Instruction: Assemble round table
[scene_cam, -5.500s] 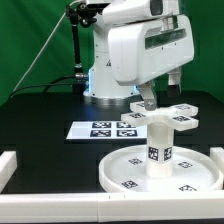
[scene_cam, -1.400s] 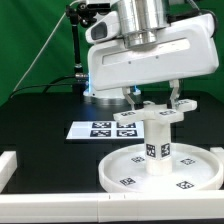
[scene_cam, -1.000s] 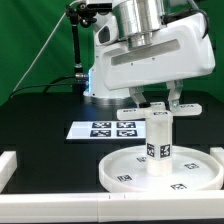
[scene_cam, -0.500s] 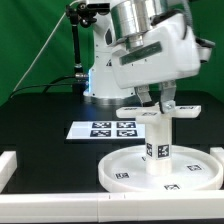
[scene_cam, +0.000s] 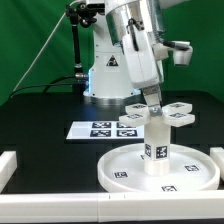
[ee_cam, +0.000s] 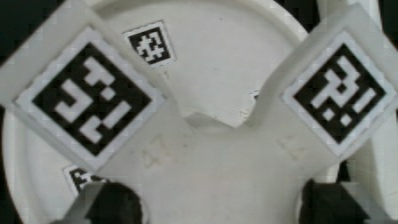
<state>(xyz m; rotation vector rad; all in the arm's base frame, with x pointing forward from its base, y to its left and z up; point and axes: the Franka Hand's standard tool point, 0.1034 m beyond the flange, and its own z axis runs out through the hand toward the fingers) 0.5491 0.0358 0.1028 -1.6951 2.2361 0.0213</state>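
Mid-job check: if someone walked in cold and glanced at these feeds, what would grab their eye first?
First, the big white arm bent low over the table, its gripper closed on the cross-shaped foot piece atop the upright cylinder leg. That leg stands in the middle of the round disc, near the front on the exterior view's right. Behind, the marker board lies flat on the black tabletop.
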